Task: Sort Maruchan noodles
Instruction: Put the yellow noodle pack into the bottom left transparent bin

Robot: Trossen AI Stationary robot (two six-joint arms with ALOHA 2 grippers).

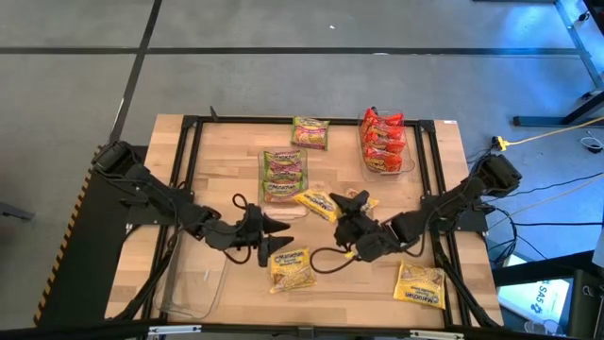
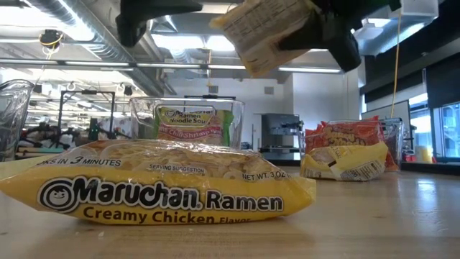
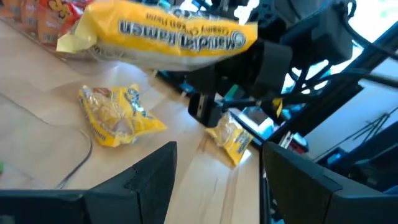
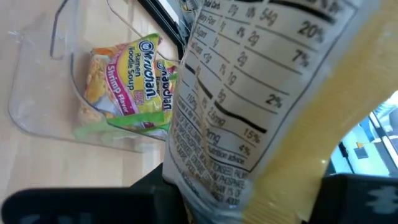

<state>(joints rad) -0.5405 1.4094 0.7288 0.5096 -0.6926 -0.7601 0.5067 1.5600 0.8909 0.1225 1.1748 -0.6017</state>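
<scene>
My right gripper (image 1: 342,210) is shut on a yellow Maruchan packet (image 1: 319,203), held in the air over the middle of the table; the low view shows it up high (image 2: 267,29). My left gripper (image 1: 279,227) is open just to its left, touching nothing, its fingers (image 3: 155,168) pointing at the held packet (image 3: 174,34). Three more yellow packets lie flat on the table (image 1: 291,267) (image 1: 420,283). Green packets sit in a clear bin (image 1: 283,175), with one more farther back (image 1: 310,132). Red packets fill another clear bin (image 1: 385,142). My right gripper pinches the yellow packet by one short end (image 3: 242,42) between its two fingers. The packet is lifted clear of the table and sticks out from the fingers toward the table's left. Its printed back (image 4: 236,93) faces the wrist camera, which hides the fingers' exact place.
An empty clear bin (image 1: 193,283) stands at the near left corner. A black frame (image 1: 189,127) borders the wooden table. Cables (image 1: 326,257) trail across the near middle. A yellow packet (image 2: 158,191) lies close in front of the low camera.
</scene>
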